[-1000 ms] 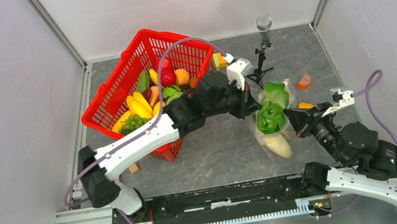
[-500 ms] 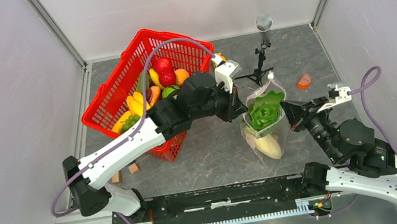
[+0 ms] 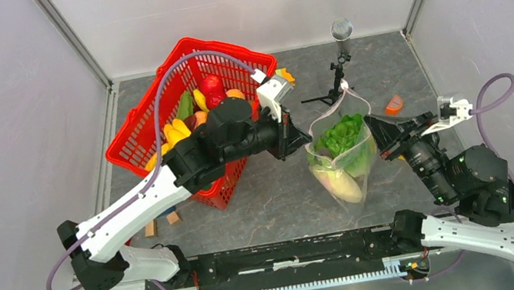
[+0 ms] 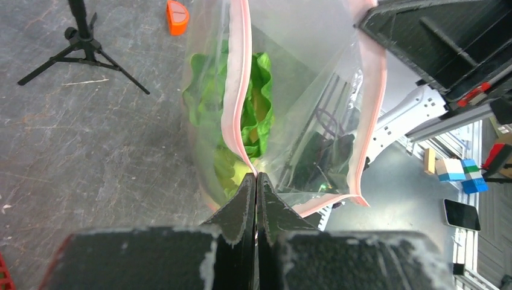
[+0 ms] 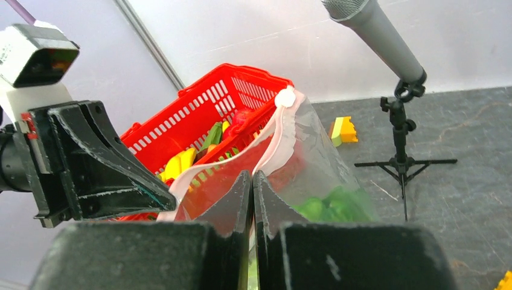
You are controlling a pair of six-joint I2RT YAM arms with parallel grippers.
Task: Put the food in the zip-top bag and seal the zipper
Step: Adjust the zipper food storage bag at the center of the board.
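The clear zip-top bag (image 3: 351,165) hangs between my two grippers, its mouth spread open. Inside it lie green lettuce (image 3: 343,134) and a cream-white vegetable (image 3: 341,183). My left gripper (image 3: 305,140) is shut on the bag's left mouth edge; in the left wrist view its tips (image 4: 256,176) pinch the pink zipper (image 4: 239,78) with the lettuce (image 4: 204,96) below. My right gripper (image 3: 372,127) is shut on the opposite edge; in the right wrist view its tips (image 5: 252,174) clamp the zipper (image 5: 273,134) below the white slider (image 5: 285,98).
A red mesh basket (image 3: 144,128) holding more food, with bananas (image 3: 176,133) and red fruit (image 3: 210,84), stands behind the left arm. A microphone on a tripod (image 3: 339,62) is behind the bag. An orange piece (image 3: 393,104), a yellow-green block (image 3: 284,74) and wooden blocks (image 3: 171,218) lie on the table.
The left gripper has pulled up and leftward and the right gripper has risen, both still gripping. The bag's mouth has spread wider and the bag hangs more upright.
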